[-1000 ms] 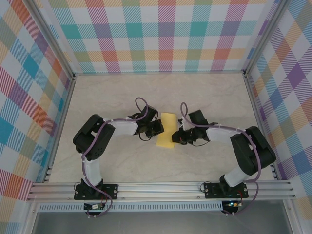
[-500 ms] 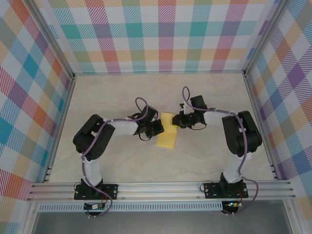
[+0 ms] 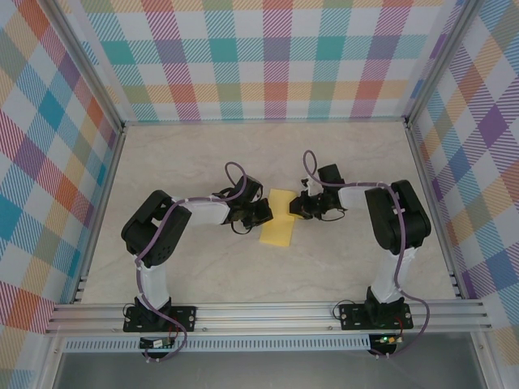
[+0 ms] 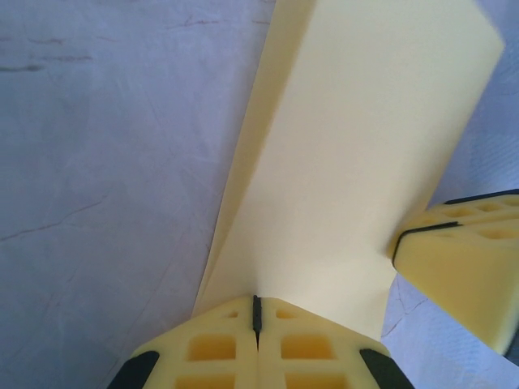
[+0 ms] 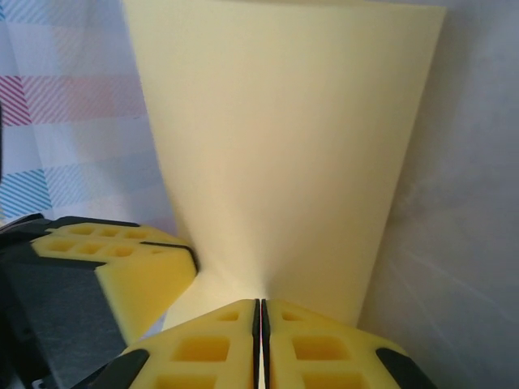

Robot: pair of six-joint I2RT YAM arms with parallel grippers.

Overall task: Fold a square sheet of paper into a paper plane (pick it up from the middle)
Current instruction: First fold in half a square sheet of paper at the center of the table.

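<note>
step: first half-fold, likely | square sheet of paper [image 3: 278, 220] doubled over | left jaws shut on its left edge, right jaws slightly open at its right edge | next: probably press it flat on desk [image 3: 203, 271]

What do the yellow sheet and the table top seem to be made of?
Yellow sheet: thin matte paper, probably; it bends and shows two layers at a fold. Table top: smooth, pale, marble-patterned surface, perhaps laminate; faint veins show.

The yellow sheet of paper [image 3: 278, 224] sits on the worktop [image 3: 186, 158] — left fingers [image 3: 265, 213] at its left edge, right fingers [image 3: 296, 207] at its right edge, nearer its far end.
</note>
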